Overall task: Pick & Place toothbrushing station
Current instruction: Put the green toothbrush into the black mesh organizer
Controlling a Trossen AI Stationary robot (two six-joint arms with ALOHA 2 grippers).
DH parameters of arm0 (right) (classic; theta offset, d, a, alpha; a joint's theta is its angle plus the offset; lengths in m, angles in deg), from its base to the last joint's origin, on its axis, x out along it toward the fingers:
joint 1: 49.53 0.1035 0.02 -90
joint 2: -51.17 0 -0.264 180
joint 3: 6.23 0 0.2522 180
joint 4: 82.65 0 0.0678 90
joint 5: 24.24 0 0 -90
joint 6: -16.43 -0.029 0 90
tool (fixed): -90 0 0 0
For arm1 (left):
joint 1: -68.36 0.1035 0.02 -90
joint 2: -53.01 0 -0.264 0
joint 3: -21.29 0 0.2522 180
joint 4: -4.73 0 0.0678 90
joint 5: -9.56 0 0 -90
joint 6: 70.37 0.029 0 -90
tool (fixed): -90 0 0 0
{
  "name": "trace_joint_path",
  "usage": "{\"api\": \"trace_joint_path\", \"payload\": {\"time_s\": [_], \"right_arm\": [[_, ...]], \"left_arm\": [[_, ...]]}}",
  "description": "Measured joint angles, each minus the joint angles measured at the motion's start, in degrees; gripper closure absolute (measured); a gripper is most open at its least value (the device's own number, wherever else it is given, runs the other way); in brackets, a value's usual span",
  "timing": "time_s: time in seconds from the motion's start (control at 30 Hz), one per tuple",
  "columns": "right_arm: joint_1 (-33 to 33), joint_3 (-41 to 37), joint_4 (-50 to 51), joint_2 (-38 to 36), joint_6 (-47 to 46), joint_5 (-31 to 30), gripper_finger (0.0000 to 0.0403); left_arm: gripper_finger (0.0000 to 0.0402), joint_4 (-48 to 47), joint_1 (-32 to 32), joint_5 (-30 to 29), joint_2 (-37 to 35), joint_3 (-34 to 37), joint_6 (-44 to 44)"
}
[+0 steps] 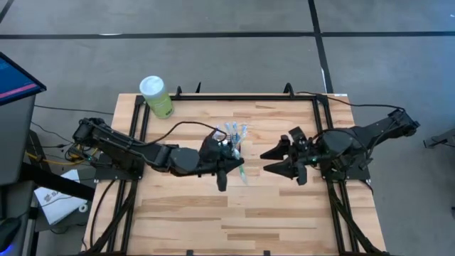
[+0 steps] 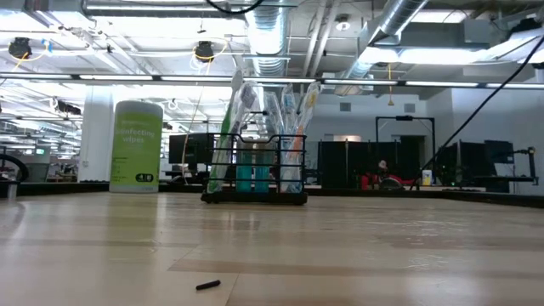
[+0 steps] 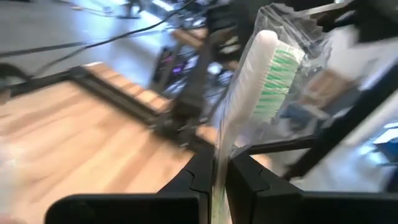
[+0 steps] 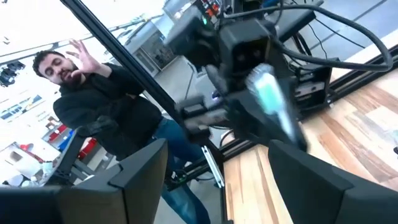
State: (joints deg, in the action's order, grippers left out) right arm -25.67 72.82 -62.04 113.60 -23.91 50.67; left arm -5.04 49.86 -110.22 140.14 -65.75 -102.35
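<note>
Reading the scene: you have both arms reaching toward the middle of the desk [image 1: 213, 213].
Left arm pose: you see it stretched high across the desk from the left edge, wrist near the centre, just beside the toothbrushing station.
Left gripper [image 3: 214, 180]: pressed together on the handle of a wrapped toothbrush [image 3: 255, 87]; in the left wrist view the white head with green bristles stands up past the fingers [image 3: 249, 180], inside clear wrapping.
Right arm pose: you see it folded in from the right edge, elbow out toward the far right corner, wrist pointing at the left arm.
Right gripper [image 1: 288, 162]: spread wide, holding nothing; its fingers [image 4: 137, 174] frame the right wrist view, and the left arm's gripper with a wrapped brush shows beyond them.
Gap between grippers: they are near one another but apart, facing across the desk centre.
Toothbrushing station [image 2: 255, 170]: upright on the desk at its centre, toward the far side; several wrapped brushes stand in its black mesh compartments and rise above its rim.
Green canister [image 1: 156, 96]: upright at the far left corner, well apart from the station.
Small dark object [image 2: 207, 286]: lying on the near part of the desk in the low view; you cannot tell what it is.
Person [image 4: 99, 106]: beyond the desk in the right wrist view, dark top, one hand raised.
</note>
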Motion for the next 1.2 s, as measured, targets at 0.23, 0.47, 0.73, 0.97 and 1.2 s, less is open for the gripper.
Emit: {"api": "trace_joint_path", "payload": {"time_s": [0.23, 0.47, 0.73, 0.97, 1.2], "right_arm": [[0.77, 0.0, 0.17, -0.34, -0.99, 0.0, 0.0132], [1.31, 0.0, 0.48, -0.32, -1.72, 0.02, 0.0132], [1.31, 0.0, 0.46, -0.3, -1.7, 0.07, 0.0132], [2.08, 0.0, 0.49, -0.3, -1.71, 0.2, 0.0132], [1.95, 0.0, 0.82, -0.3, -1.73, 0.22, 0.0132]], "left_arm": [[0.0391, -13.01, -0.04, -11.23, -1.18, 0.0, -1.06], [0.0391, -27.43, 0.81, -16.99, -3.7, 0.0, -5.89], [0.0391, -32.34, 2.16, -22.8, -3.77, 1.56, -9.91], [0.0391, -32.32, 3.19, -23.94, -10.57, 13.97, -20.24], [0.0391, -26.76, 3.17, -24.52, -16.92, 23.39, -21.76]]}}
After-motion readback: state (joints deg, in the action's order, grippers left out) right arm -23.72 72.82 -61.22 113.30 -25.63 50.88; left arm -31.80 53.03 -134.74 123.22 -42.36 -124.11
